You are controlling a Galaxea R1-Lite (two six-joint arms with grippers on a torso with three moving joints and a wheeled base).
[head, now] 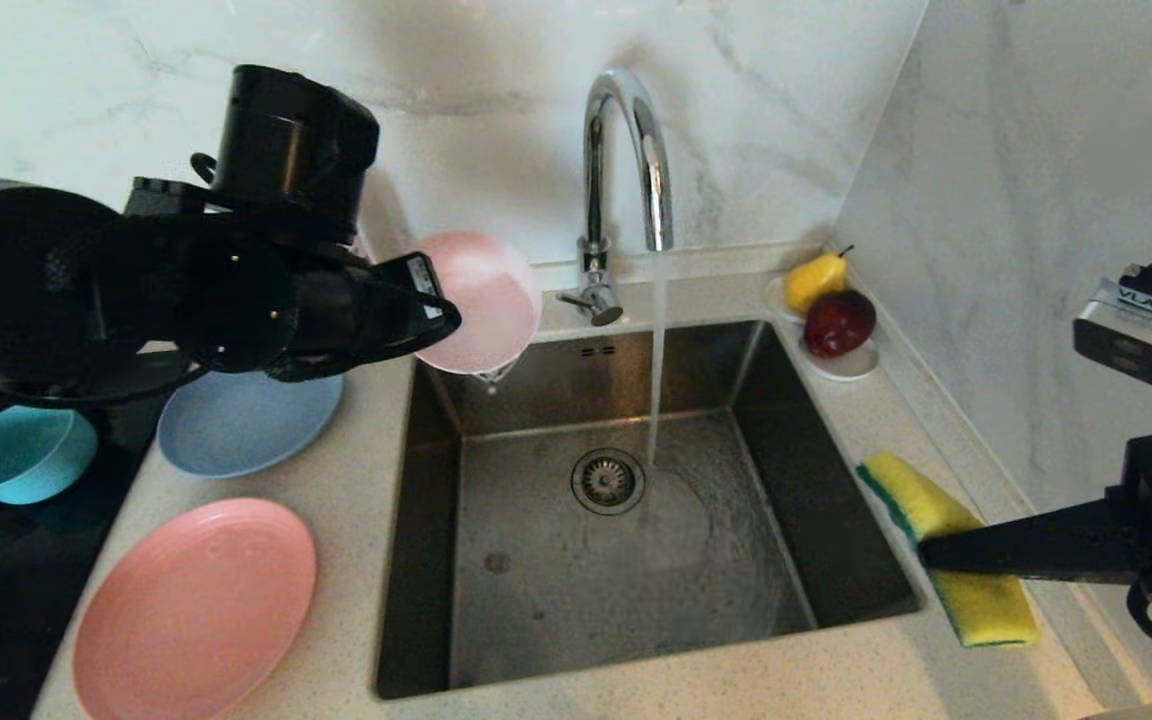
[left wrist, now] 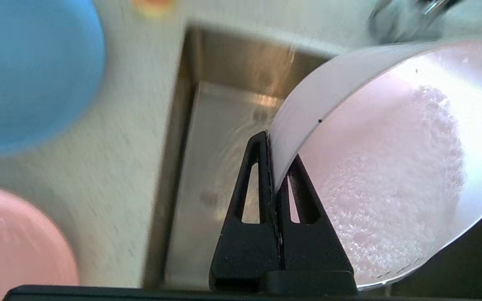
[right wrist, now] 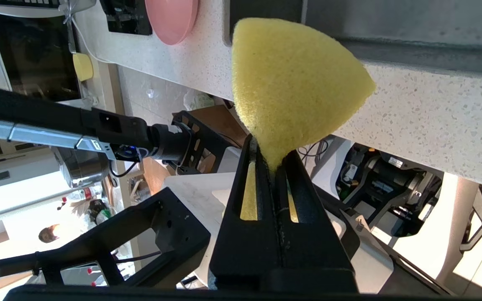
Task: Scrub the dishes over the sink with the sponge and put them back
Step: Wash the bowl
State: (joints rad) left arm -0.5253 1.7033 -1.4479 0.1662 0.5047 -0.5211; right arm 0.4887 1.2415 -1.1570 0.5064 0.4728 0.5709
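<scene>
Head view: the left gripper [head: 436, 315] pinches the rim of the pale pink bowl [head: 486, 300], which hangs tilted beyond its fingertips at the far left corner of the sink [head: 636, 620], dripping from its low edge. Below the left arm lie the grey-blue plate [head: 246, 425], the teal bowl [head: 21, 450] and the salmon-pink plate [head: 196, 610], the plates on the counter and the bowl on the black stove. The right gripper [head: 926, 550] clamps the sponge [head: 946, 545] at its middle, over the sink's right rim, well apart from the bowl. The tap [head: 626, 160] runs.

Left wrist view: the two fingers [left wrist: 245, 209] close flat on the thin bowl wall, one inside, one outside. Suds coat the inside. The bowl looks light and stiff, and probably slippery when soapy; the rim is the natural hold, though a one-sided pinch may let it swing.

Right wrist view: the jaws squeeze the yellow foam to a narrow waist. It is soft, and its free ends will likely flex when pressed.
</scene>
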